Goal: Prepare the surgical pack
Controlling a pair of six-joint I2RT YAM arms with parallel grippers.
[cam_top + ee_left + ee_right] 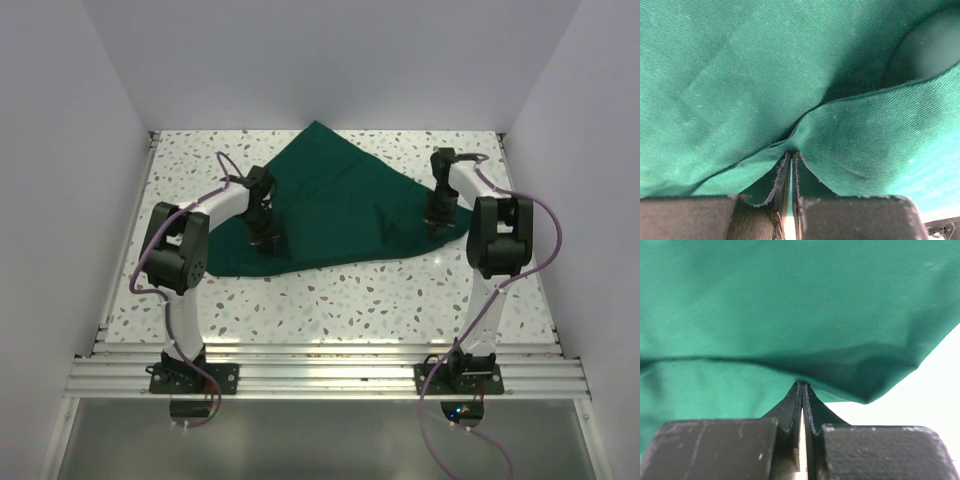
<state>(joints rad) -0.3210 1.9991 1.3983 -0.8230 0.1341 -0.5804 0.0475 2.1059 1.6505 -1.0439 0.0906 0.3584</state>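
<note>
**Mid-fold: both claws pinching the drape**

Nearest me is bare speckled table (340,300). My left gripper (263,238) is pressed together on a raised fold of the surgical pack (335,195); the wrist view shows a green cloth edge caught between the jaws. My right gripper (437,225) is likewise nipped on cloth at the right corner. The green sheet lies mid-table as a rough triangle, its far tip at the back edge. A green dish shows partly under the cloth; no instruments are visible.

My guess at the step: folding the sheet. The next move needs both arms travelling together, pinch held and the edge level, so the cloth doesn't bunch or slip.
</note>
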